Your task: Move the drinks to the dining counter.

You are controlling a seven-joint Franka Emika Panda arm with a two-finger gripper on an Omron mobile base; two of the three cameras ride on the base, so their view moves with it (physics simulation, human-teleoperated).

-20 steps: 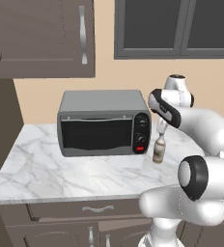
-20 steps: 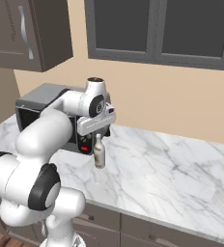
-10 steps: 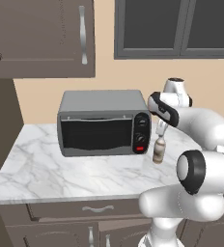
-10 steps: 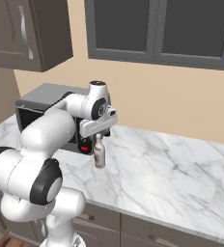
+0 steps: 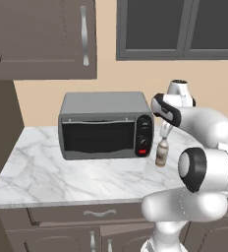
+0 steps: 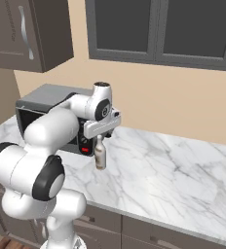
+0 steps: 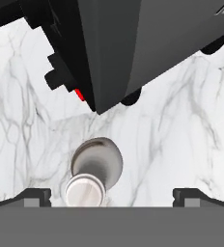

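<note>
The tool hangs over the bottle beside the toaster oven on the worktop – fingers spread apart, ready to descend and grip it.

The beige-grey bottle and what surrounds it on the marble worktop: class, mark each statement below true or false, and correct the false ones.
1. The beige-grey bottle stands upright on the marble worktop. True.
2. The bottle lies inside the toaster oven. False: it stands outside, by the oven's knob side.
3. The tool is directly above the bottle's white cap. True: in the hand view the cap sits between the fingertips, nearer one of them.
4. The tool is shut tight on the bottle's cap. False: the fingertips stand wide apart, with gaps to the cap.
5. The toaster oven's door hangs open. False: the dark door is closed.
</note>
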